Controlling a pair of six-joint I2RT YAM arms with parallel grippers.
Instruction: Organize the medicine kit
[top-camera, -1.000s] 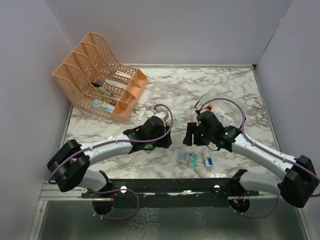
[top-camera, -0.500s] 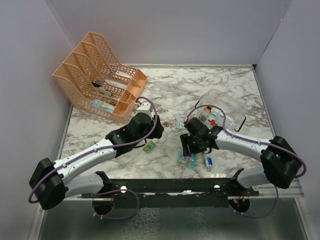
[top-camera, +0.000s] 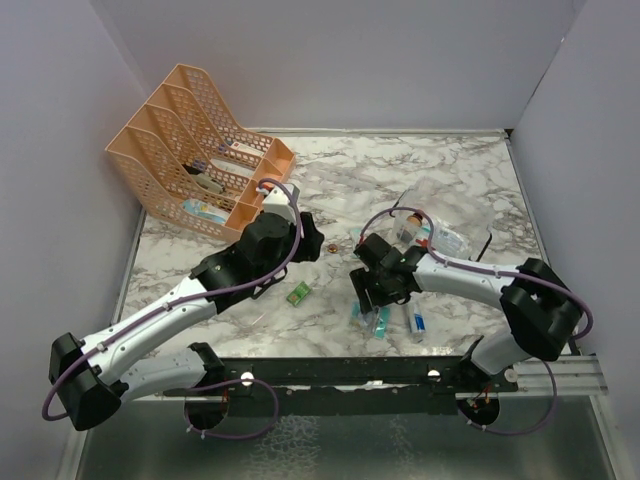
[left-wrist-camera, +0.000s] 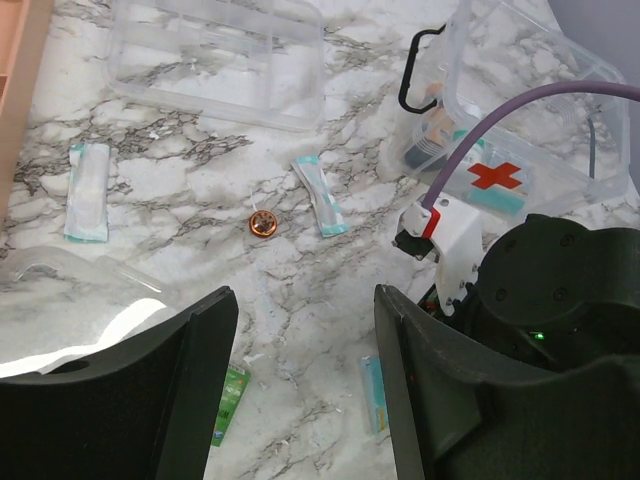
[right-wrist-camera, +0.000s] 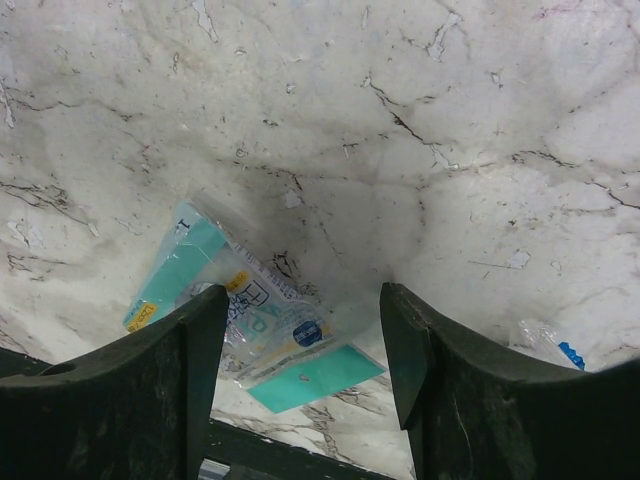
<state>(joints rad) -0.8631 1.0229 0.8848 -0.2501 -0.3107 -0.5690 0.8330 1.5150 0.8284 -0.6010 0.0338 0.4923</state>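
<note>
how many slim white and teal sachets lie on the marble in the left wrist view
3: one sachet at far left, one mid-table right of the copper disc, one near the bottom edge, right of centre. Others may be hidden.

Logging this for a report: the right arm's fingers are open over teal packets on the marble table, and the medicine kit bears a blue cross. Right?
No: the cross on the medicine kit is red, as the left wrist view shows. The right arm's fingers are indeed open over teal packets on the marble table.
</note>
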